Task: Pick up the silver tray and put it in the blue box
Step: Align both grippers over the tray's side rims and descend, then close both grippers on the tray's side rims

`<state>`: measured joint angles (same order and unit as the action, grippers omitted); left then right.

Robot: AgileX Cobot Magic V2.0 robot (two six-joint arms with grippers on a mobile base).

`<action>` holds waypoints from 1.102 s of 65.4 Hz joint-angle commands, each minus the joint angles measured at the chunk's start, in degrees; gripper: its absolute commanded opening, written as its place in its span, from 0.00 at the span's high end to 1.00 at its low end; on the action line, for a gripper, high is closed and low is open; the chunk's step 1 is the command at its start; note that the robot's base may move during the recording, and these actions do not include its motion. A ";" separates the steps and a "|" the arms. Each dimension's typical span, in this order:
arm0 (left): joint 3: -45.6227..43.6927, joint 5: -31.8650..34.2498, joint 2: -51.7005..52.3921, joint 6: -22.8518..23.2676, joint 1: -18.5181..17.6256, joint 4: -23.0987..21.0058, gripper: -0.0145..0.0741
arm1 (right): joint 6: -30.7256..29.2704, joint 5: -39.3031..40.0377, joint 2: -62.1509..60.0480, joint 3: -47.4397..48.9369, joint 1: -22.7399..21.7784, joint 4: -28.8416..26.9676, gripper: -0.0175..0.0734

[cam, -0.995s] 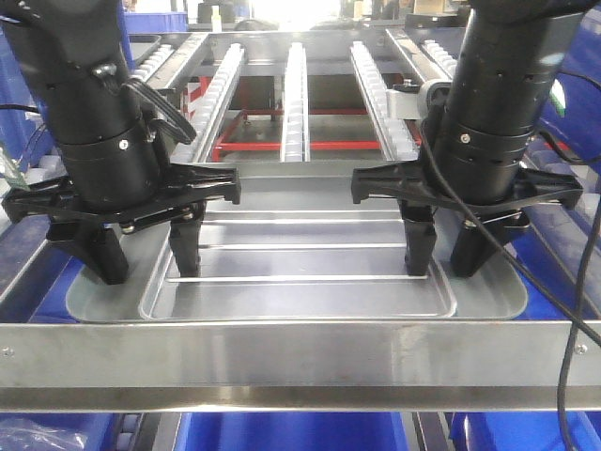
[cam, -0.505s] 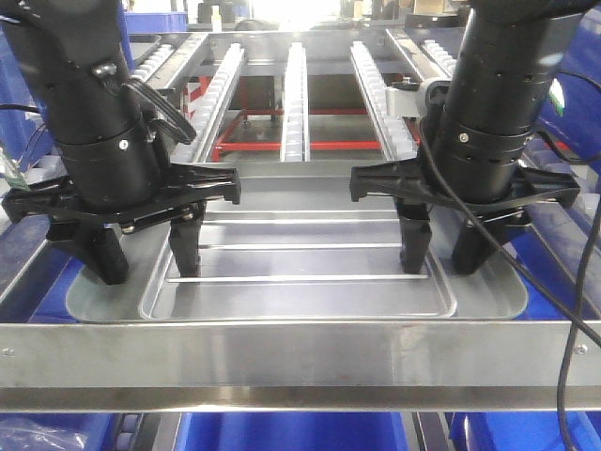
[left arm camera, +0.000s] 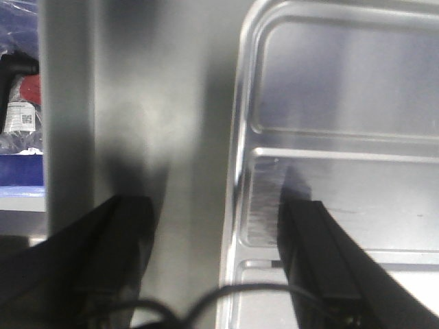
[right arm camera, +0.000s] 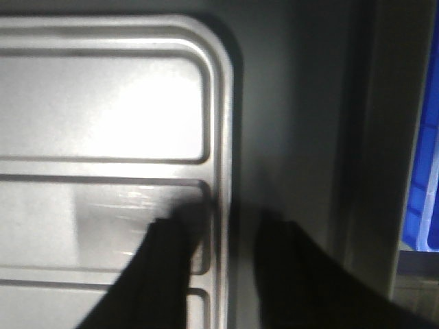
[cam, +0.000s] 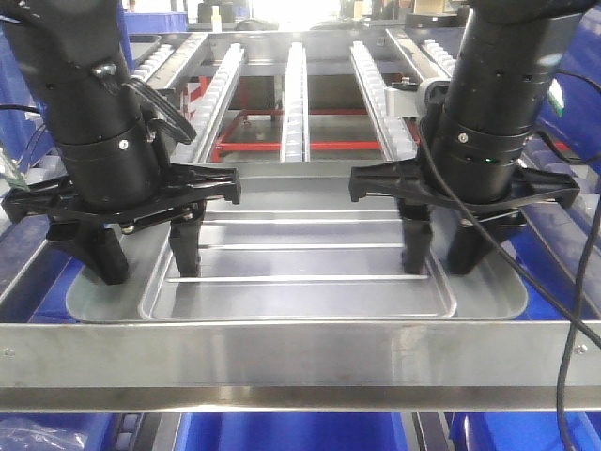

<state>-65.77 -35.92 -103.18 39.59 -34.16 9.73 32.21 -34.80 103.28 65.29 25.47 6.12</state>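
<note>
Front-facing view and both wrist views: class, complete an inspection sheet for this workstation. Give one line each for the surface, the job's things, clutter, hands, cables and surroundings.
Surface: grey metal shelf behind a steel front rail.
Job's things: silver tray lies flat on the shelf; blue box only partly seen below the rail.
Clutter: clear plastic wrapping at lower left, below the rail.
Hands: left hand open, fingers astride the tray's left rim; right hand open, astride its right rim.
Cables: black cable hangs beside the right arm.
Surroundings: roller tracks and a red frame beyond the shelf.
</note>
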 commanded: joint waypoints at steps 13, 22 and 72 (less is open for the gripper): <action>-1.37 -0.09 1.99 0.44 -0.27 0.01 0.49 | -0.49 0.61 -2.45 1.66 -0.45 1.03 0.75; -1.37 -0.09 1.99 0.44 -0.27 0.01 0.49 | -0.49 0.61 -2.45 1.66 -0.45 1.03 0.75; -1.37 0.01 1.99 0.44 -0.27 0.01 0.85 | -0.49 1.47 -2.45 1.66 -0.45 1.03 0.75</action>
<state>-65.89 -36.03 -103.18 39.68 -34.16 8.97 32.21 -34.93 103.28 65.31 25.47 6.12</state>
